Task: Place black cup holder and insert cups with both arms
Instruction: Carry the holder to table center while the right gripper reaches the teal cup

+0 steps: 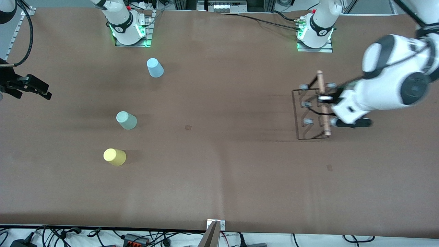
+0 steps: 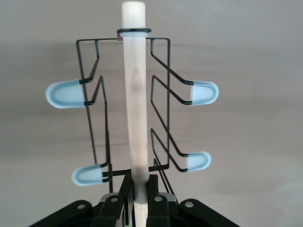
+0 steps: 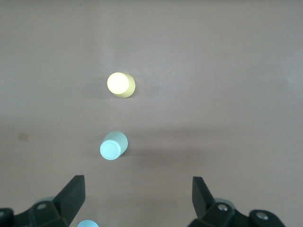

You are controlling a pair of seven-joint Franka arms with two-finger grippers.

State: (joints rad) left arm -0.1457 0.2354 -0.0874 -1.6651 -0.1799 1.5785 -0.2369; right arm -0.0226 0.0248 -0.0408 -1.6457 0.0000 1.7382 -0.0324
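Wooden handle (image 2: 135,94) is the grab spot, left gripper (image 2: 138,191) clamped on it.
Black cup holder (image 1: 310,113) looks light, stiff, tippy; right gripper (image 3: 137,194) waits spread apart, cups at 3 to 4 o'clock from it in the front view.

The high front camera faces both arm bases; wrist cameras look past their fingers, sharing the table (image 1: 219,171).
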